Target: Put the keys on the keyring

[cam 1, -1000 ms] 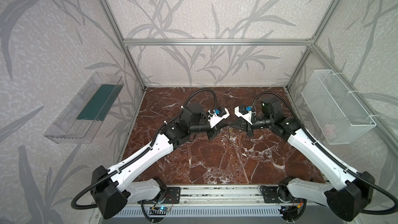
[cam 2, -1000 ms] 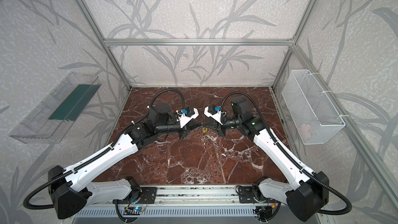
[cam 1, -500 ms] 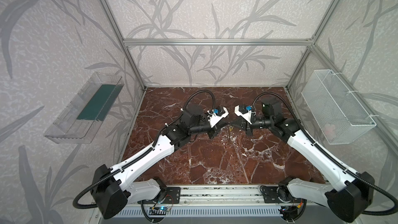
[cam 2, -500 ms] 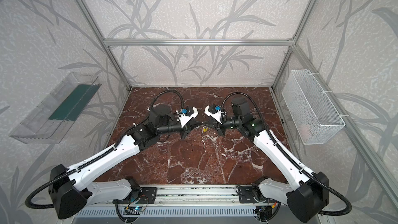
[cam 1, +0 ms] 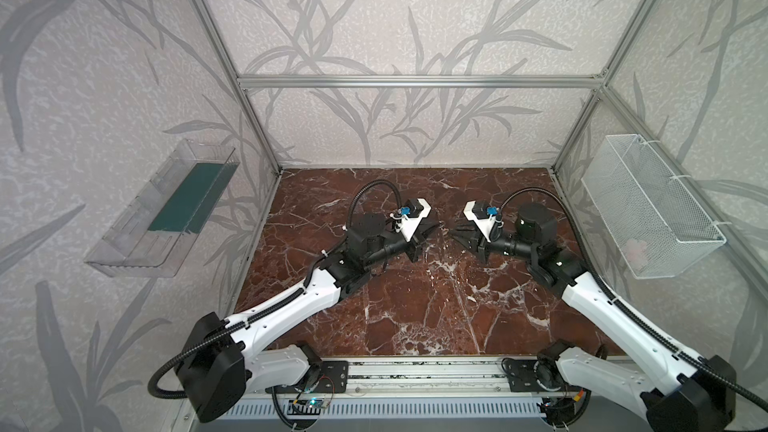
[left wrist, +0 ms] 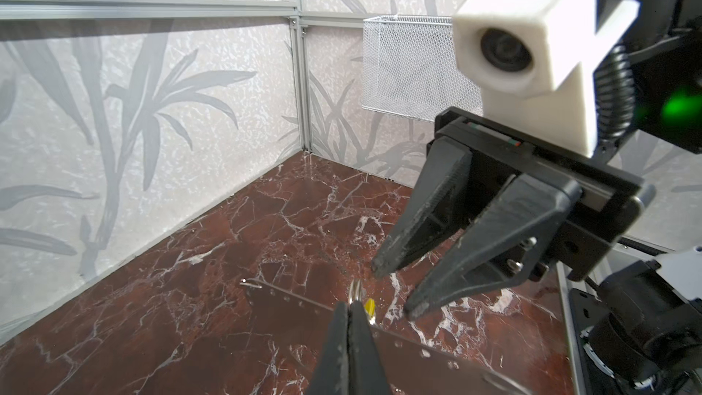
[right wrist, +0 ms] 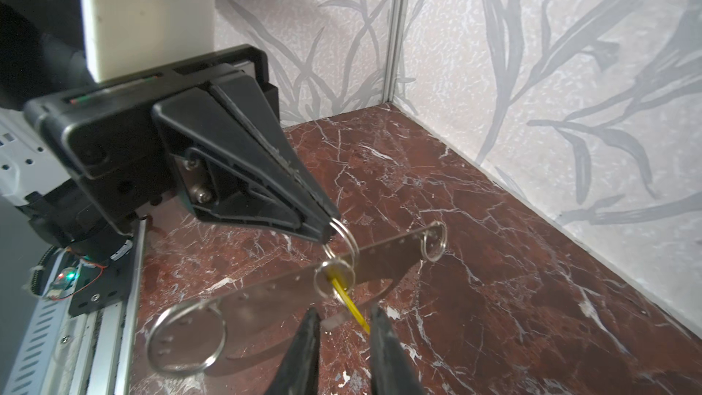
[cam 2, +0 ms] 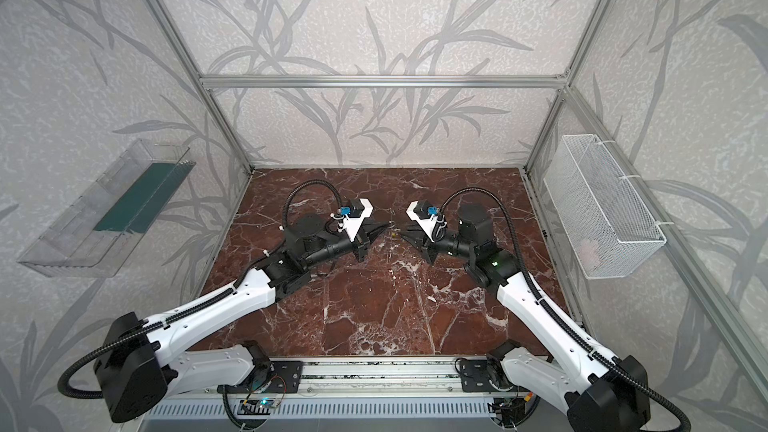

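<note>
In the right wrist view my left gripper (right wrist: 327,235) is shut on the keyring (right wrist: 342,239), a thin silver ring held above the marble floor. Its yellow tag (right wrist: 347,298) hangs below. The keys (right wrist: 266,298), a flat thin piece with tiny holes along its rim, hang tilted from the ring. My right gripper (right wrist: 343,311) is open, its fingers either side of the tag's lower end and gripping nothing. The left wrist view shows my left gripper (left wrist: 348,306) shut on the keyring (left wrist: 355,290), the keys (left wrist: 296,321) almost edge-on, and my right gripper (left wrist: 393,290) open beside them. In both top views the tips face each other mid-floor.
A white wire basket (cam 1: 648,209) hangs on the right wall and a clear plastic tray (cam 1: 166,209) with a green insert on the left wall. Aluminium frame posts stand at the back corners. The marble floor (cam 1: 415,305) spreads below both arms.
My right gripper's jaws were shut and now stand apart. The gripper tips have drawn slightly away from each other. My left gripper stays shut on the keyring.
</note>
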